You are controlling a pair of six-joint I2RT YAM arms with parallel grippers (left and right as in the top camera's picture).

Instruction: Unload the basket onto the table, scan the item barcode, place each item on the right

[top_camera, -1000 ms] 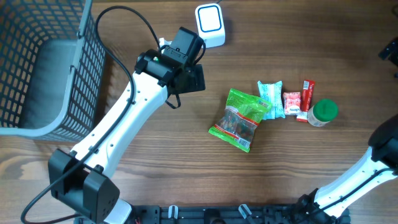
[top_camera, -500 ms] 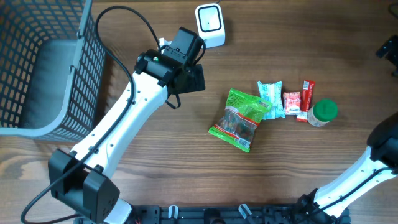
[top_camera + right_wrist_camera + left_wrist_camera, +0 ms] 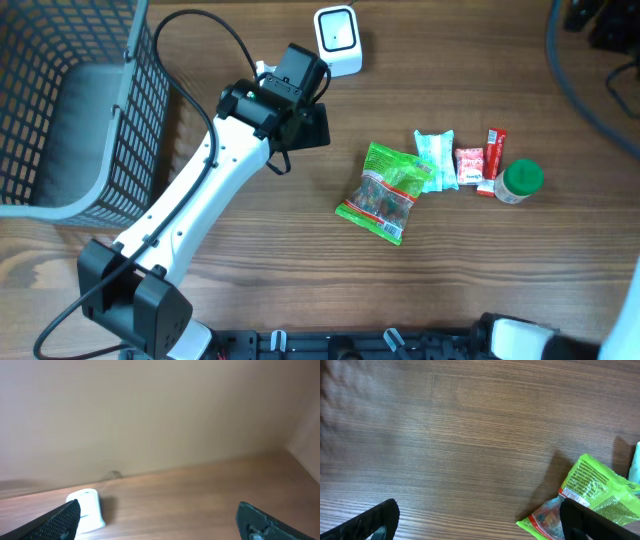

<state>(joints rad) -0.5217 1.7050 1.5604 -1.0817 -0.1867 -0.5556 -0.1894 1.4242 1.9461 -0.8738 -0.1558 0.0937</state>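
Overhead, we see the bag [image 3: 385, 190] on the table [image 3: 450, 290], below and right of the scanner [image 3: 337, 38]. Our left gripper [image 3: 303, 127] hangs just below the scanner, jaws wide and empty; our right gripper [image 3: 160, 522], far right of it, gapes wide too.

Basket [image 3: 140, 110] far left; scanner [image 3: 337, 38] behind bag [image 3: 385, 190].

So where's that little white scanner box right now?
In the overhead view, the white scanner sits near the table's top edge, left of centre. It is just past the end of the left arm and well above the green snack bag.
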